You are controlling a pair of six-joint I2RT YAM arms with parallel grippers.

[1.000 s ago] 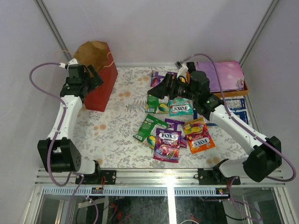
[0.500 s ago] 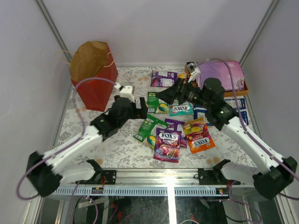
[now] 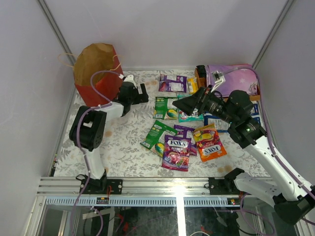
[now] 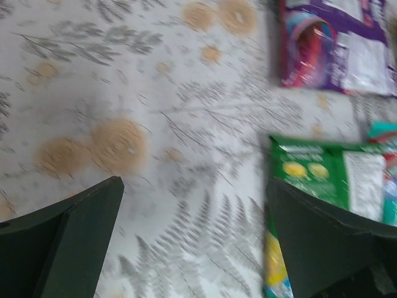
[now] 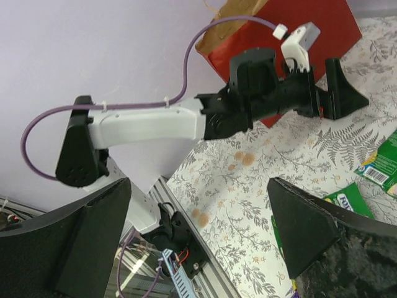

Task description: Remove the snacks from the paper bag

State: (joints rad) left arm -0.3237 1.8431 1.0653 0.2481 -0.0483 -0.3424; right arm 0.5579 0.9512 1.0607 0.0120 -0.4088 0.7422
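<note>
The red paper bag [image 3: 96, 73] stands upright at the back left with its brown mouth open; the right wrist view shows the paper bag [image 5: 322, 25] behind the left arm. The snacks lie spread on the patterned table: a purple packet [image 3: 172, 82], green packets [image 3: 165, 108] [image 3: 158, 133], a teal FOX'S packet [image 3: 191, 116], a purple FOX'S packet [image 3: 176, 151] and an orange one [image 3: 209, 142]. My left gripper [image 3: 142, 92] [image 4: 195, 211] is open and empty just right of the bag, over bare cloth beside a green packet [image 4: 322, 174]. My right gripper [image 3: 184, 104] [image 5: 198, 217] is open and empty above the packets.
A purple star-marked cloth [image 3: 234, 78] lies on a wooden tray [image 3: 258, 93] at the back right. Blue-and-white packs [image 3: 253, 109] sit just in front of it. The left arm's purple cable [image 3: 98, 81] loops across the bag's front.
The left arm left the bag, swept low over the table's middle, then folded back with its gripper beside the bag. The right gripper drifted right and lifted. Both stayed open.
</note>
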